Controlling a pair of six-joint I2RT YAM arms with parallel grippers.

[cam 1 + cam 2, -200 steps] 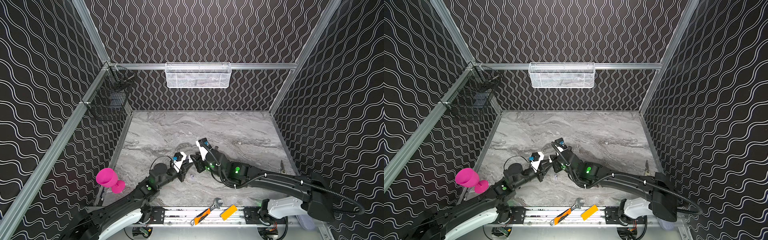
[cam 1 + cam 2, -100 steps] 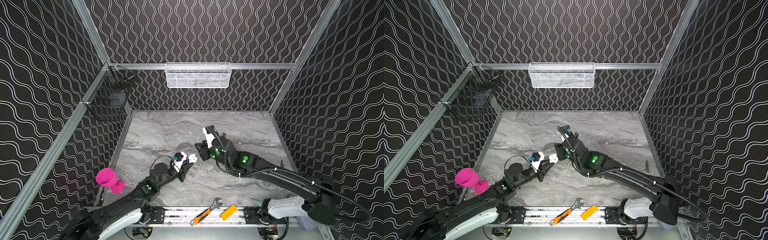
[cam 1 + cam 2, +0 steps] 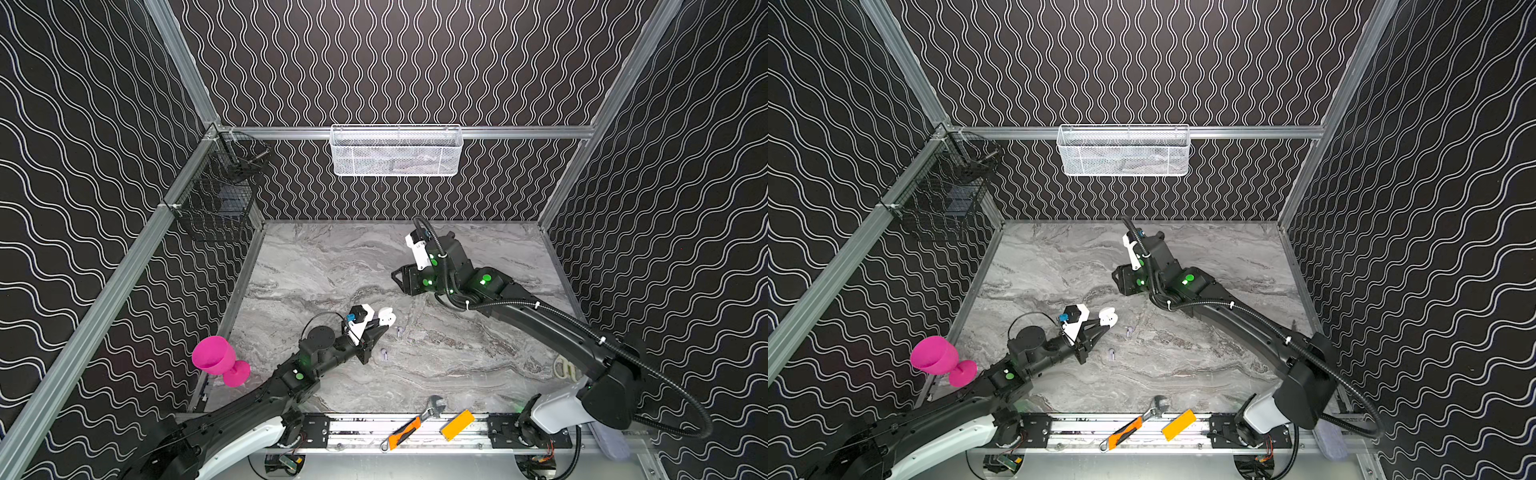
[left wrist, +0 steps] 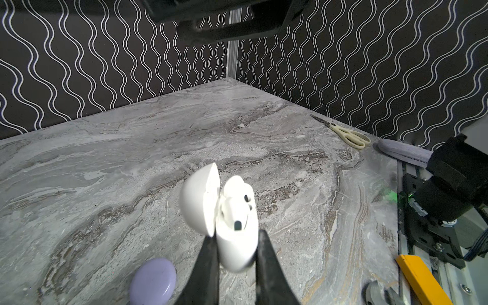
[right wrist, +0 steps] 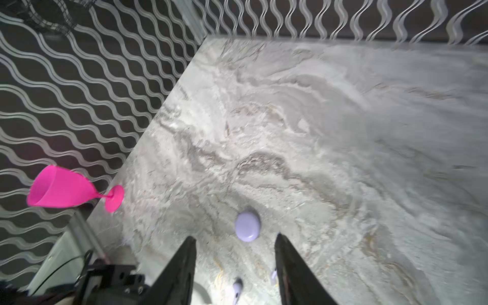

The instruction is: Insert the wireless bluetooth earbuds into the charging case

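Left gripper (image 4: 236, 235): fingers clamped on the lower body of the white charging case (image 4: 237, 250), lid (image 4: 200, 198) swung open. White earbuds (image 4: 239, 196) sit in their wells.

Right gripper (image 5: 235, 236): raised, fingers spread, nothing between them.

Lavender earbud A (image 3: 400, 331) and lavender earbud B (image 3: 384, 354) lie loose on the tabletop (image 3: 457, 357), just off the left fingertips and well apart from the right ones.

In the right wrist view both sit behind the tips, between the fingers. The closed lavender case (image 5: 247, 226) is just beyond the tips.

Stem direction: too small to tell.

Judgement: the left is nearer but occupied, so the pick falls to the right.
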